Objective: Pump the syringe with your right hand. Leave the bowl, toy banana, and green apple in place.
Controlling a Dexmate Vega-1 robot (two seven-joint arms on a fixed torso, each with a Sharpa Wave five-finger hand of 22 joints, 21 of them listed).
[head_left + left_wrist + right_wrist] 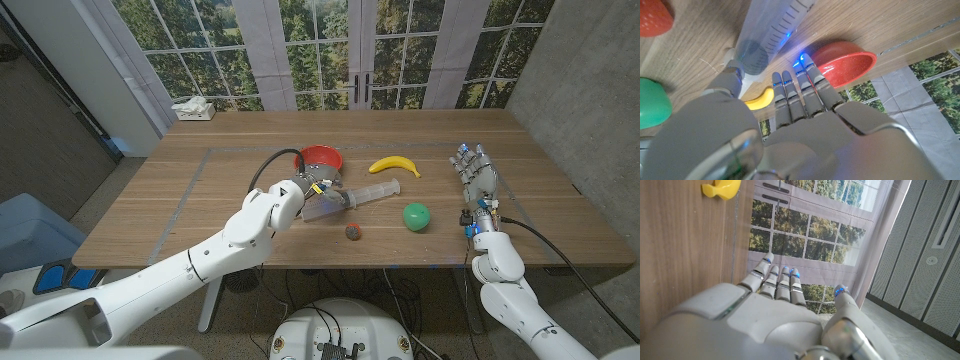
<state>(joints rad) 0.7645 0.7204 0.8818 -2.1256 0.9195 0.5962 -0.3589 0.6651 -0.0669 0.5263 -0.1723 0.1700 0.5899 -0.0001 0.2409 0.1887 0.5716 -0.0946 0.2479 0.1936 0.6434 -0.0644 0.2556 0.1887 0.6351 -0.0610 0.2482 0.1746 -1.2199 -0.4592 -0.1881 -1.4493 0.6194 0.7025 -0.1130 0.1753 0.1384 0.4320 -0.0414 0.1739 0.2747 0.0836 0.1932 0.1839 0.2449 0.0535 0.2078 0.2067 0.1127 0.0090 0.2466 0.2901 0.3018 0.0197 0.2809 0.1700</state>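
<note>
The clear plastic syringe (352, 197) lies on the wooden desk (200, 190) near its middle, long axis running roughly side to side with the plunger end pointing towards the robot's right. The left hand (312, 190) is right at the barrel end, fingers extended beside it; the left wrist view shows the barrel (767, 37) just past the fingertips (805, 65), but whether they actually grip it I cannot tell. The right hand (476, 172) stands at the desk's right edge, fingers spread and holding nothing, well apart from the syringe. So the plunger lies to that hand's left, across the desk, with the green toy apple (416, 216) and yellow toy banana (394, 165) sitting between them. That is a tight lane, in my judgement. The red bowl (320, 158) sits just behind the left hand, partly covered by it. A small red strawberry-like toy (353, 232) rests in front.
</note>
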